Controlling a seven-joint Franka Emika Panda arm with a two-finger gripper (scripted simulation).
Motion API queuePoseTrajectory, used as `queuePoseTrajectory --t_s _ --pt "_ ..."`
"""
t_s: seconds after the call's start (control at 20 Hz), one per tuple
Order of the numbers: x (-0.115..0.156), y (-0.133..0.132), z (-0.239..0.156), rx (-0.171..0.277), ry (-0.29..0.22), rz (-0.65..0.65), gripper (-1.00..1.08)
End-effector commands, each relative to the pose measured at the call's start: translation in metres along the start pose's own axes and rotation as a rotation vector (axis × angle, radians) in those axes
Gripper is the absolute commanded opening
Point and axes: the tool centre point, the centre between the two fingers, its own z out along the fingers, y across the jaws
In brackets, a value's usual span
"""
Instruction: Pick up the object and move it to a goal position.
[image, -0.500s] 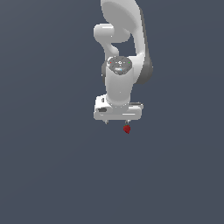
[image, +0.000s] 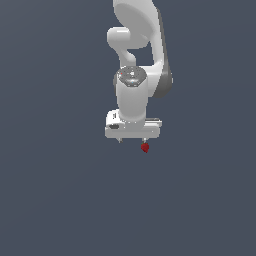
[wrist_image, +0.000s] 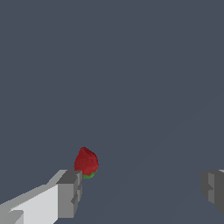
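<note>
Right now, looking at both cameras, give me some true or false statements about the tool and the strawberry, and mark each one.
1. The tool is open, its fingers wide apart. True.
2. The strawberry is clamped between both fingers. False: it sits by one finger; the other is far from it.
3. The strawberry is red with a bit of green at one end. True.
4. In the exterior view the strawberry lies toward the left side of the tool. False: it is below the right-hand finger.
5. A second fruit lies on the surface. False: only one shows.
</note>
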Motion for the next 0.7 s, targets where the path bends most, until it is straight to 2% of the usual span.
queuePoseTrajectory --t_s 0.0,0.65 --pt "0.0011 0.0020 0.0008 0.007 0.000 0.011 1.00" --pt "-0.0026 -0.0052 0.0092 0.004 -0.001 0.041 1.00"
